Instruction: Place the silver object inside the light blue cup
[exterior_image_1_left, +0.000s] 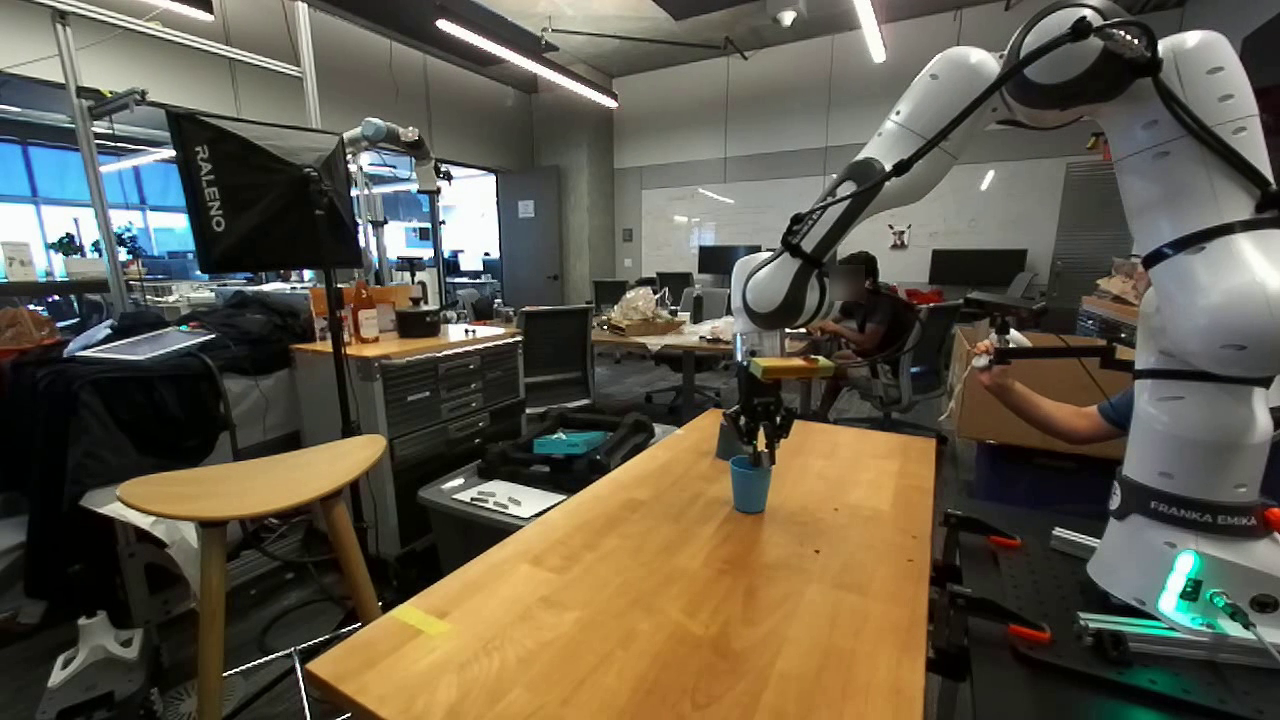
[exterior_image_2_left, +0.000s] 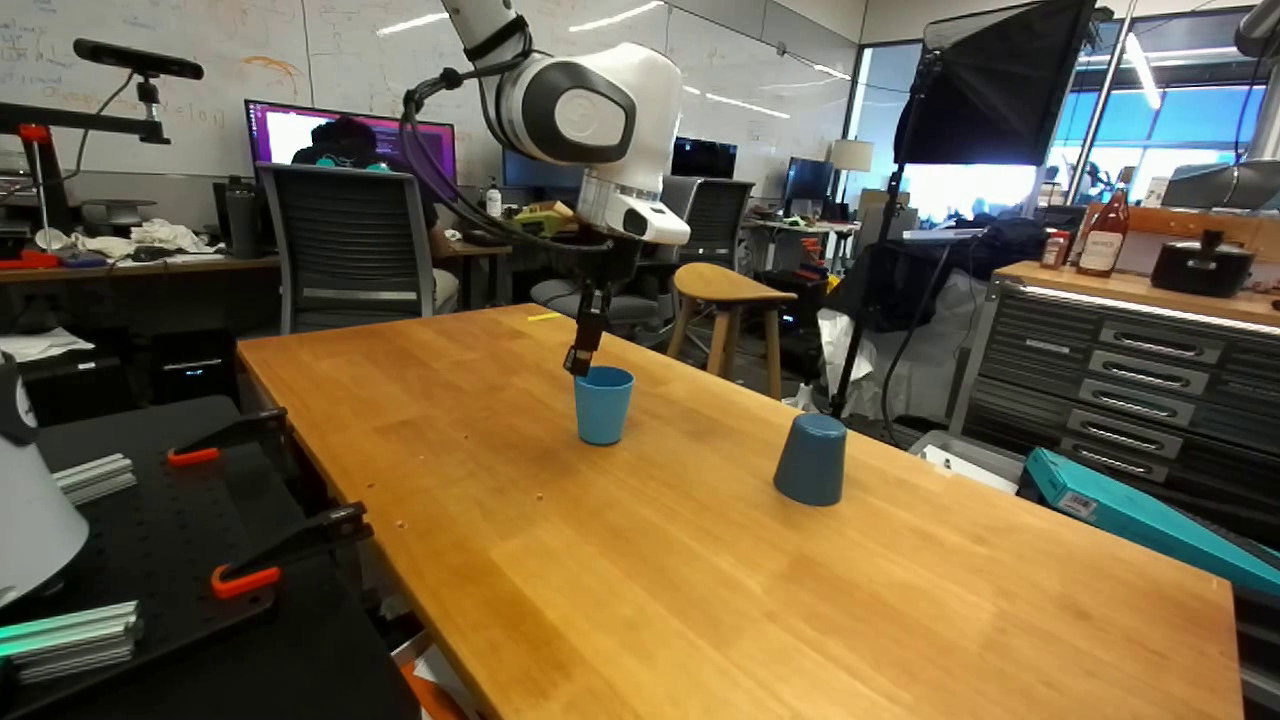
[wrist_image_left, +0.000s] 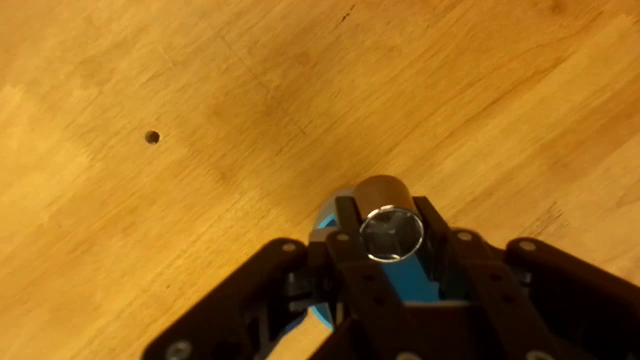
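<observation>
Lining up, seemingly: silver cylinder (wrist_image_left: 389, 220) was pinched by gripper (wrist_image_left: 385, 205) at mouth of light blue cup (exterior_image_2_left: 603, 408); centred release needed!

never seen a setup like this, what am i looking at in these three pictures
The machine is a white robot arm ending in a black two-fingered gripper. Two pictures come from cameras standing outside the robot in different places; the third comes from a camera on its wrist, looking down past the gripper. On the wooden table stand a light blue cup, upright, and a darker blue cup, upside down; a strip of yellow tape lies near one end. The gripper holds a small silver object, best seen in the wrist view, where its near end shows a round, shiny rim. It is close to the light blue cup's top, so it will probably be let go into that cup, though I can't tell whether it is exactly over the opening.
</observation>
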